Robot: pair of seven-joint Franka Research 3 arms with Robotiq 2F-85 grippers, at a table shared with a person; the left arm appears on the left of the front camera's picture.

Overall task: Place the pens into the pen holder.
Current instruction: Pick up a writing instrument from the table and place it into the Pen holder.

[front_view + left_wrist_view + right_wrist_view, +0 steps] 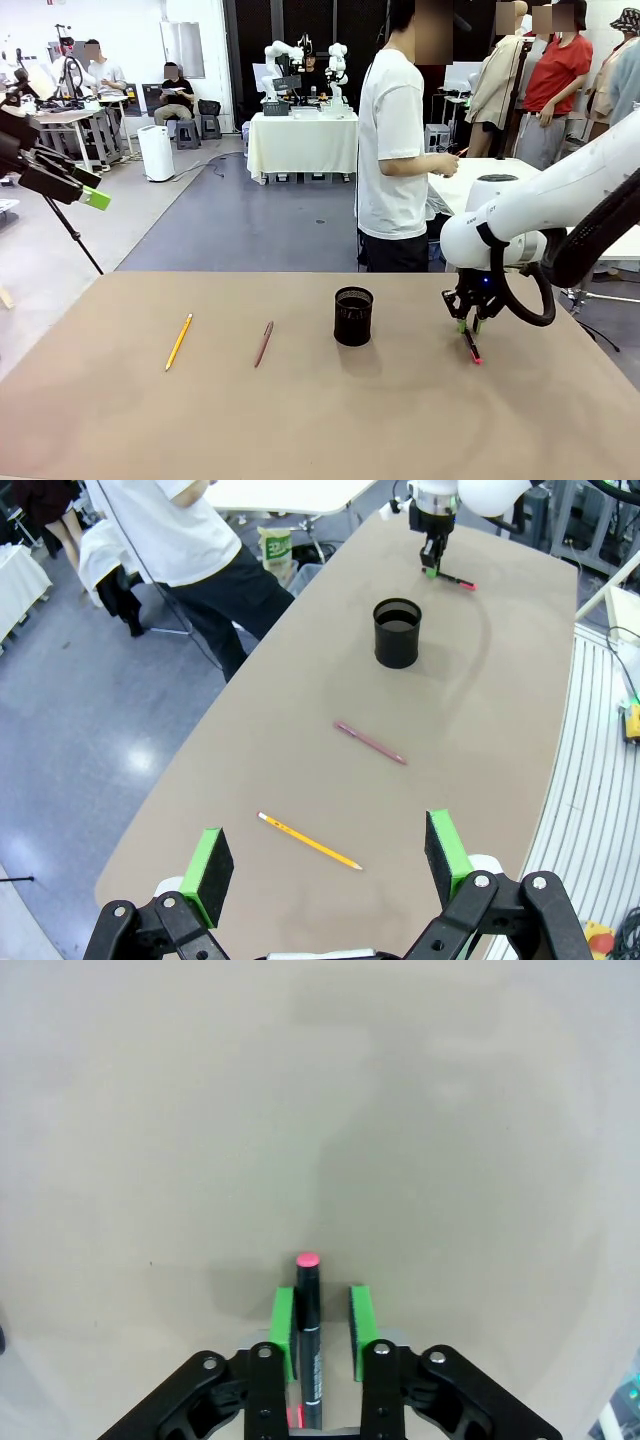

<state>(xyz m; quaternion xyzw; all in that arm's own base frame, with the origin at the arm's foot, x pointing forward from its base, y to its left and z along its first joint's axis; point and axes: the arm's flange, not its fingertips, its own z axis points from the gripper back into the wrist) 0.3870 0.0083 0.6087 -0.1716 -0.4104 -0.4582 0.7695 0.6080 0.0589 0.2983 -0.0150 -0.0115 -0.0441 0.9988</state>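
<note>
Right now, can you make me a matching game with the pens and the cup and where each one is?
Things:
1. pencil
2. brown pen
3. cup
4. pink pen

Places:
a. between the right tool's pads
b. standing near the middle of the table
c. lying farthest to the robot's left
d. lying between pencil and cup

Pairs: 1-c, 2-d, 3-b, 4-a
</note>
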